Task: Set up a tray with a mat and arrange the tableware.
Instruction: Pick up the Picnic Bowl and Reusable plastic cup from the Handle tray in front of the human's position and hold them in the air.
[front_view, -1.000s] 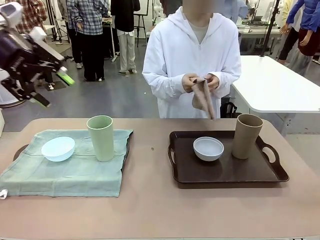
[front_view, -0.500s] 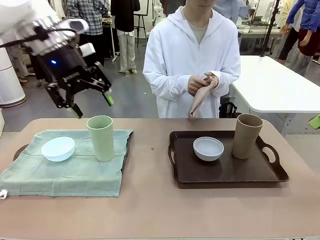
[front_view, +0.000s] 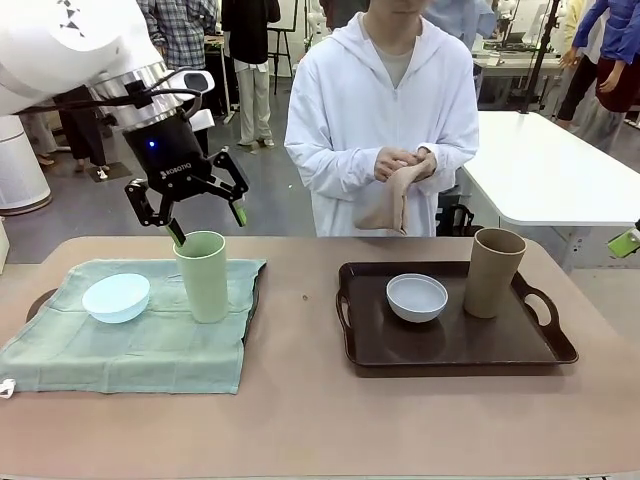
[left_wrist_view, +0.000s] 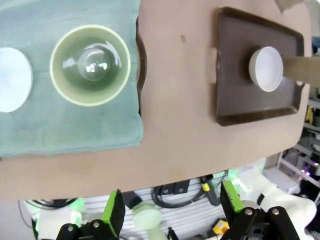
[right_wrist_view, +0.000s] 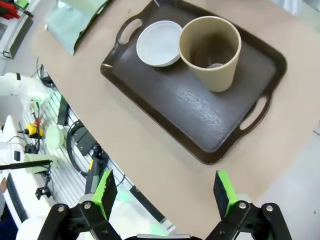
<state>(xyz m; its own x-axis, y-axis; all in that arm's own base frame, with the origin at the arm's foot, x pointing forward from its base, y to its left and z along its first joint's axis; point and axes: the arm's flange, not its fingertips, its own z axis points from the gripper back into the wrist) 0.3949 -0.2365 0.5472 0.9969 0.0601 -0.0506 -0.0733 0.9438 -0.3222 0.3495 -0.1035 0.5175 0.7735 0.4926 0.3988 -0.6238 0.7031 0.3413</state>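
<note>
A pale green cup (front_view: 202, 275) and a pale blue bowl (front_view: 116, 297) stand on a green mat (front_view: 140, 345) that covers a dark tray (front_view: 256, 295) on the left. My left gripper (front_view: 208, 225) hovers open high up, short of the green cup. From the left wrist view the green cup (left_wrist_view: 91, 65) lies well ahead of the open left gripper (left_wrist_view: 172, 207). On the right, a bare brown tray (front_view: 450, 345) holds a white bowl (front_view: 417, 297) and a tan cup (front_view: 494, 272). My right gripper (right_wrist_view: 164, 192) is open, high up, off to the right of the brown tray (right_wrist_view: 210, 125).
A person in white stands at the far side, holding a tan cloth (front_view: 388, 205) in both hands at chest height. Bare table (front_view: 300, 400) lies between the two trays and along the near edge. A white table (front_view: 560, 170) stands at back right.
My left arm has swung in from the far left toward the green cup. The person has gathered the tan cloth in both hands. A green pad has appeared at the right edge.
</note>
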